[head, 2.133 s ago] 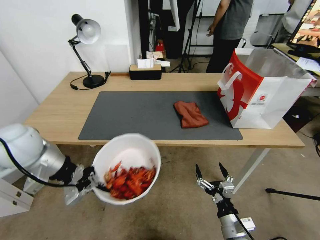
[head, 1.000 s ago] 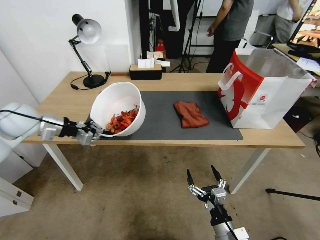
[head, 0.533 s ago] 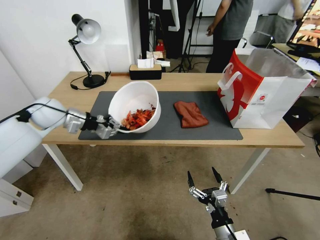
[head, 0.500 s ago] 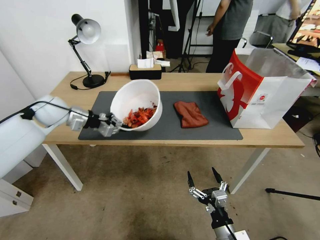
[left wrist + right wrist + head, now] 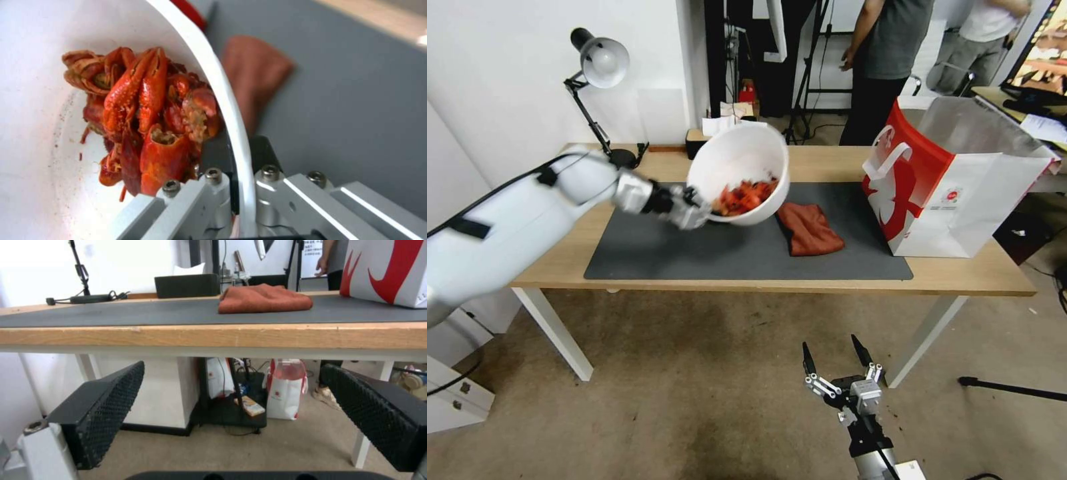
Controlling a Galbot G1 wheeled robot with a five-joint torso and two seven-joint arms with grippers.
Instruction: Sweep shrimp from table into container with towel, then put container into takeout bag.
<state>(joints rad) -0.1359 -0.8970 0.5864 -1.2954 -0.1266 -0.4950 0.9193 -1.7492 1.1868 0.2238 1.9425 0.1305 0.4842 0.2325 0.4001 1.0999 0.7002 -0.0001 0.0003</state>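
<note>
My left gripper (image 5: 702,212) is shut on the rim of the white container (image 5: 740,163), holding it tilted in the air above the grey mat (image 5: 694,247) of the table (image 5: 960,273). The red-orange shrimp (image 5: 740,197) lie heaped inside it against the low wall (image 5: 146,110). The rust-red towel (image 5: 812,230) lies on the mat just right of the container, also seen past the rim (image 5: 258,73) and across the table edge (image 5: 262,298). The takeout bag (image 5: 960,193) stands open at the table's right end. My right gripper (image 5: 832,353) hangs open below the table's front edge.
A desk lamp (image 5: 602,67) stands at the back left of the table. A black tissue box (image 5: 186,285) sits at the back, partly behind the container. Two people stand beyond the table. A white table leg (image 5: 924,333) is close to the right gripper.
The left arm has lifted the container with the shrimp from below the table's front edge up over the mat and carried it rightward toward the towel. The right gripper has barely moved.
</note>
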